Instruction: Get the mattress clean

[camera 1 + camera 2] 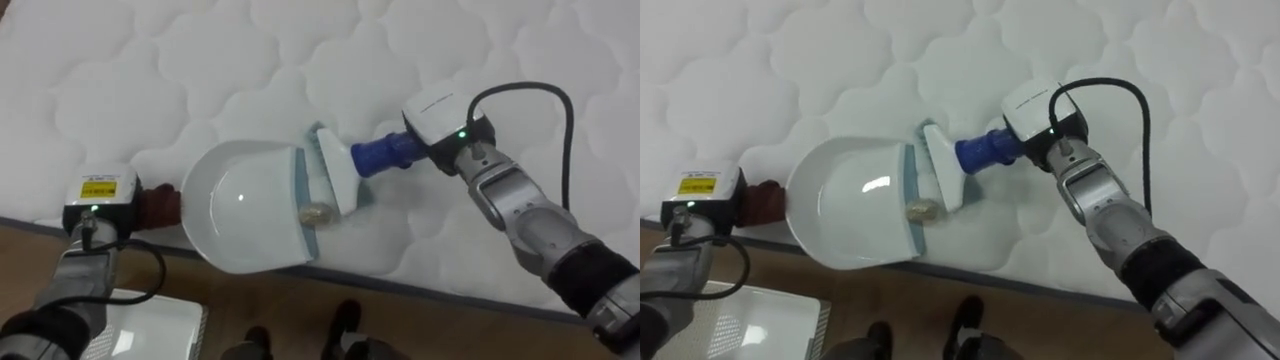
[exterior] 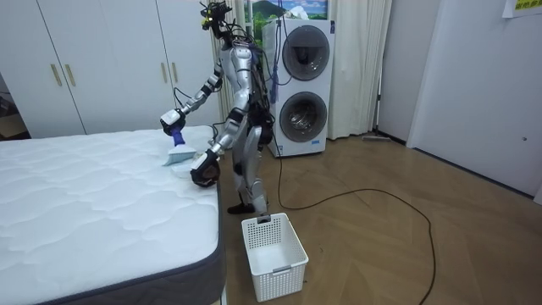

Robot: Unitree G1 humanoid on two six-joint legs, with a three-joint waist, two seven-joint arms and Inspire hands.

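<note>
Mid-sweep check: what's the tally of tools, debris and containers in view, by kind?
Dustpan: 1
Brush: 1
Debris bit at the dustpan's lip: 1
Basket on the floor: 1
Total: 4

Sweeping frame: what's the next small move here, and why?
Probably the right hand should flick the brush a little deeper into the dustpan: the brush head sits at its mouth, and a small beige crumb lies just at the lip, not well inside.
</note>
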